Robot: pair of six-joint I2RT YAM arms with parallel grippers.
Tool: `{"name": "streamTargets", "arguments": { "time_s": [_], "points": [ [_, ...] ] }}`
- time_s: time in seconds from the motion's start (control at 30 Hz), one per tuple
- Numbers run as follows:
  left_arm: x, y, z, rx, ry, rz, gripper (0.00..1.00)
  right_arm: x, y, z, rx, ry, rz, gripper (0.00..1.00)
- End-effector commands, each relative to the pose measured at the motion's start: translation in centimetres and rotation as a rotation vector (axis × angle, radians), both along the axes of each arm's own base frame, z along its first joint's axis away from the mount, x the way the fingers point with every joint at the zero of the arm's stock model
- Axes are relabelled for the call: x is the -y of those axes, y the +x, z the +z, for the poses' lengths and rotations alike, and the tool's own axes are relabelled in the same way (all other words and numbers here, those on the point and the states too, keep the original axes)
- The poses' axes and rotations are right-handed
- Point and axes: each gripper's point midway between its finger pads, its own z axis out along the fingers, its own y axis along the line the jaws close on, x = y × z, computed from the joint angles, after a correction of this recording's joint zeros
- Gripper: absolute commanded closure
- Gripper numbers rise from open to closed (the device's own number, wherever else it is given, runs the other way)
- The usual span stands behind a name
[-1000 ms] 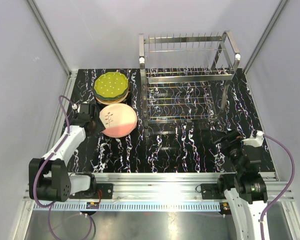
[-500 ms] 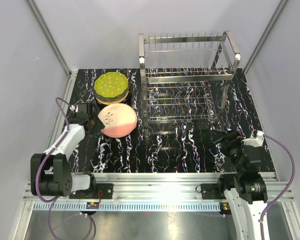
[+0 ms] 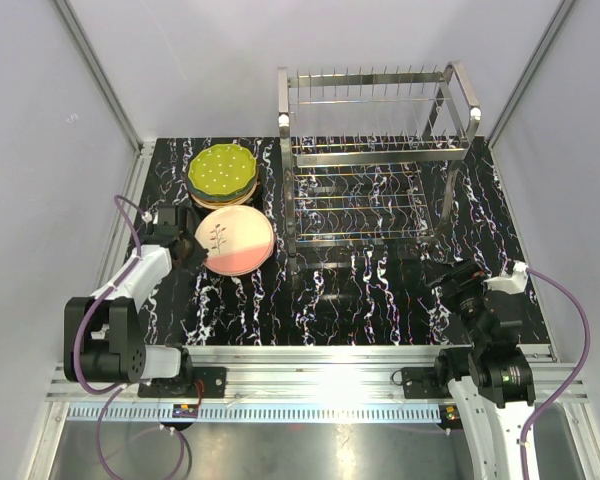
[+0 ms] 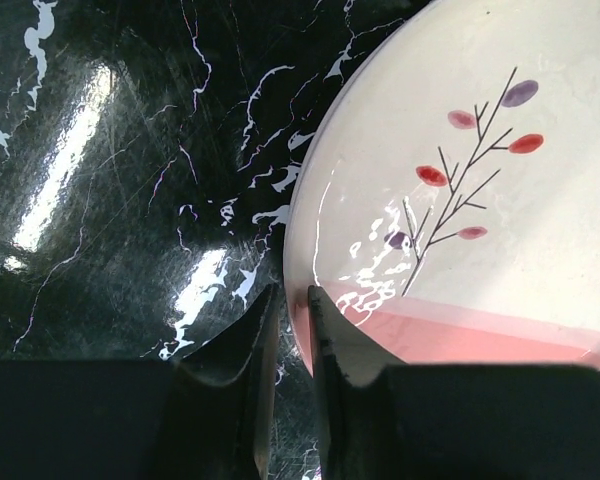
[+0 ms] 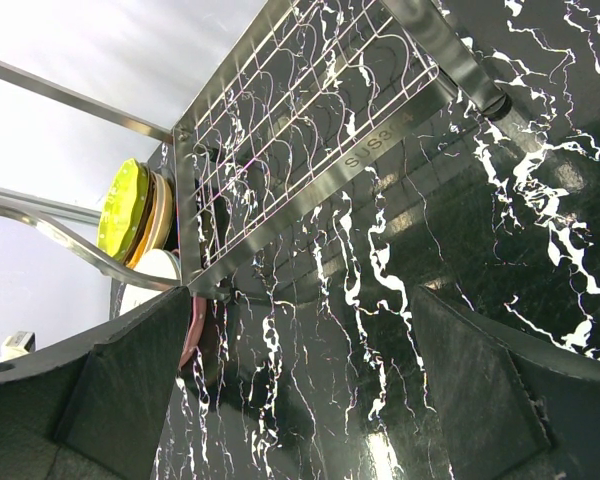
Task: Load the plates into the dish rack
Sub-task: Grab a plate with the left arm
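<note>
A pink and cream plate (image 3: 238, 240) with a twig pattern lies flat on the black marbled table, left of the dish rack (image 3: 380, 160). My left gripper (image 3: 194, 250) is at its left rim. In the left wrist view the plate (image 4: 460, 200) fills the right side, and the left gripper (image 4: 292, 292) has one finger over the rim and one outside it, pinched narrow. Behind it stands a stack of plates (image 3: 222, 172) topped by a dotted green one. My right gripper (image 3: 446, 281) is held open well above the table at the front right, with nothing between the fingers (image 5: 302, 300).
The rack is a two-tier metal wire frame with upright tines along its top, and its lower tier (image 5: 320, 190) spans the right wrist view. Metal posts and grey walls close in the table's sides and back. An aluminium rail (image 3: 310, 362) runs along the near edge.
My left gripper's jaws have narrowed onto the plate's left rim, and the left arm's elbow has drawn in slightly. The plate and the right arm have not moved.
</note>
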Motion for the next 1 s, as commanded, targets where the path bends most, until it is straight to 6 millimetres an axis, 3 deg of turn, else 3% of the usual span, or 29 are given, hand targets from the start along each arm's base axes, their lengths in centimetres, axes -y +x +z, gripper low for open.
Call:
{"name": "streamTargets", "arguments": {
  "time_s": [0.0, 0.2, 0.57, 0.8, 0.87, 0.97],
  "points": [
    [0.3, 0.7, 0.3, 0.022, -0.020, -0.005, 0.81, 0.4, 0.5, 1.2, 0.058, -0.010, -0.022, 0.00],
    [-0.1, 0.7, 1.3, 0.056, -0.003, 0.006, 1.00, 0.5, 0.5, 1.2, 0.054, -0.011, -0.028, 0.00],
    [-0.6, 0.8, 4.3, 0.180, 0.024, 0.014, 1.00, -0.3, 0.2, 1.5, 0.058, -0.027, 0.029, 0.00],
    [-0.3, 0.9, 5.1, 0.215, 0.010, 0.004, 1.00, -5.4, 0.5, 3.6, 0.173, -0.045, 0.354, 0.00],
    [-0.3, 0.8, 5.5, 0.227, 0.008, 0.003, 1.00, -6.8, 0.7, 3.4, 0.166, -0.036, 0.443, 0.00],
    [-0.2, 0.8, 5.8, 0.242, 0.005, -0.005, 1.00, -7.6, 1.2, 3.7, 0.165, -0.054, 0.512, 0.00]
  ]
}}
